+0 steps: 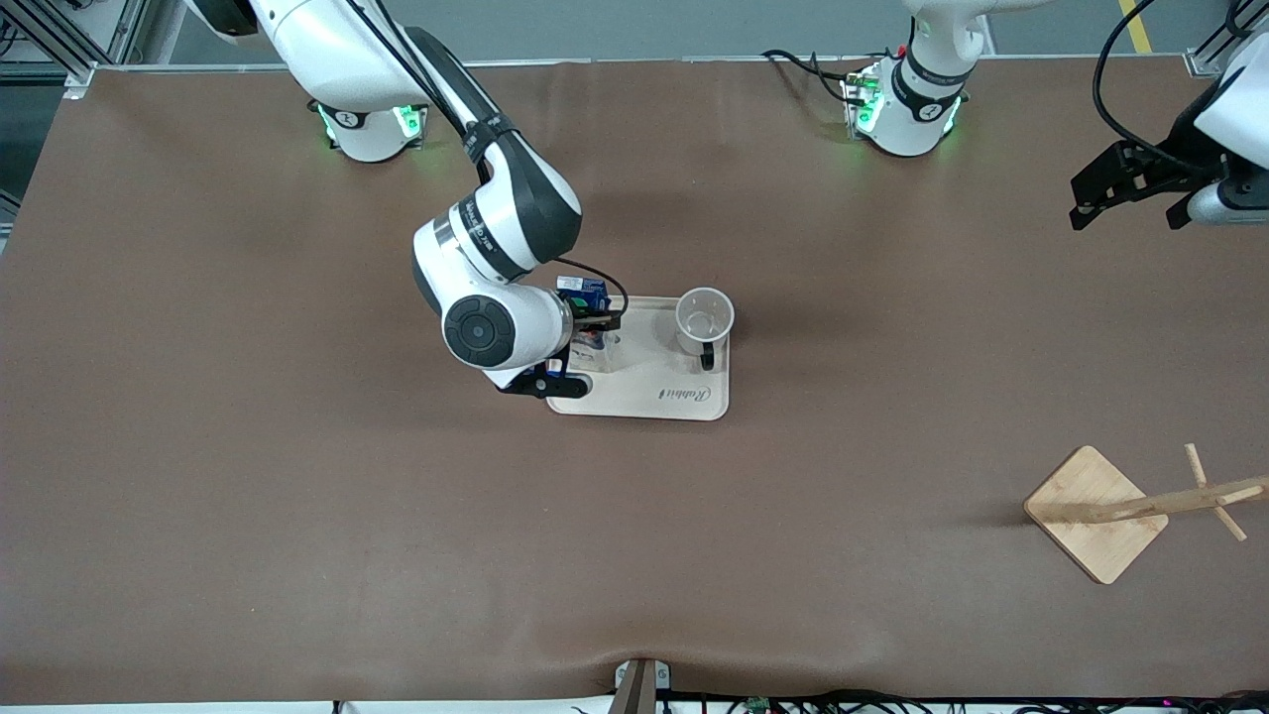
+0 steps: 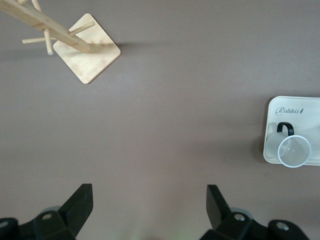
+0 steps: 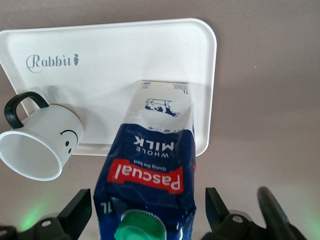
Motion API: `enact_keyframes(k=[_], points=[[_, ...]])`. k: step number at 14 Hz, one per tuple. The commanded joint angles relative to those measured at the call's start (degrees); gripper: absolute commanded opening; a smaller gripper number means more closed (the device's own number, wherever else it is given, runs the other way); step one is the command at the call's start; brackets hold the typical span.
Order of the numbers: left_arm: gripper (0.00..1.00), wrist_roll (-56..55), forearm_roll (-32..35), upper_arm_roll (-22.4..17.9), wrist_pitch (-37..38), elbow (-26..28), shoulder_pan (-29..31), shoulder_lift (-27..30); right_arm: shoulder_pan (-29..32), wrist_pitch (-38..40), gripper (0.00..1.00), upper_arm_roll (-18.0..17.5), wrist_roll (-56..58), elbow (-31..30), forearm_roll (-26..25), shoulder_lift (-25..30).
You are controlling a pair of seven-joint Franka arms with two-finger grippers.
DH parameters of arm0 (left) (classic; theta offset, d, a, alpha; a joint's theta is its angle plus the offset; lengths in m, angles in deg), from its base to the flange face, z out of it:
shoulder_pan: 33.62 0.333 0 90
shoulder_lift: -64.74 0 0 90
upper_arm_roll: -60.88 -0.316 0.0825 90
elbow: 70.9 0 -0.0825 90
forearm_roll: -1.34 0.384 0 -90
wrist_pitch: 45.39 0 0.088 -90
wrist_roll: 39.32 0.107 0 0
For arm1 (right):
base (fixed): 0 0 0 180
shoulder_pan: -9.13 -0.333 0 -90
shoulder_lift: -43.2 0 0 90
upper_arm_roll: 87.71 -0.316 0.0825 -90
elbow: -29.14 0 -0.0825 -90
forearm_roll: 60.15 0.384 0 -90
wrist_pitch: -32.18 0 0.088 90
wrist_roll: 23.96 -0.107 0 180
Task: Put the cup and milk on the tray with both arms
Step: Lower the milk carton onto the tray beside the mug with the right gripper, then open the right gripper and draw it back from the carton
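Right gripper (image 3: 145,212): black fingers spread wide, one on each side of the milk with a gap on both sides, gripping nothing; it is over the tray at the end toward the right arm's end of the table.
Milk (image 3: 150,165): dark blue gable-top carton with a red band, white lower sides and a green screw cap, standing upright on the tray between the parted fingers.
Tray (image 1: 684,372): cream rectangle with rounded corners and the script word "Rabbit", lying flat near the middle of the table.
Cup (image 1: 705,319): white mug with a black handle and a smiley face, standing upright on the tray, at the end toward the left arm's end of the table, apart from the milk.
Left gripper (image 1: 1130,188): fingers wide apart and holding nothing, up in the air over bare table, well away from the tray toward the left arm's end; this arm waits.
Wooden rack (image 1: 1100,511): square pale wood base with a pegged post, well apart from the tray, nearer to the front camera and toward the left arm's end.
Table (image 1: 297,496): brown surface under everything.
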Motion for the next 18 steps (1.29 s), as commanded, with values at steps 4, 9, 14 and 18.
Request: enact_keyframes(k=[4,9,14,18], points=[[1.0,0.1,-0.4,0.3,2.8,-1.4,0.0,0.4,0.0,0.3,1.0,0.0,0.0,1.7,-0.3,-0.7],[1.0,0.1,-0.5,-0.1,2.9,-1.4,0.0,0.9,1.1,0.8,1.0,0.2,0.0,2.9,-0.3,1.5],[1.0,0.1,-0.5,-0.1,2.9,-1.3,0.0,0.9,5.7,8.6,1.0,0.2,0.2,10.2,-0.4,1.5],[1.0,0.3,-0.5,-0.1,2.9,-1.4,0.0,1.0,12.7,19.2,1.0,0.3,0.2,15.3,-0.4,2.9]])
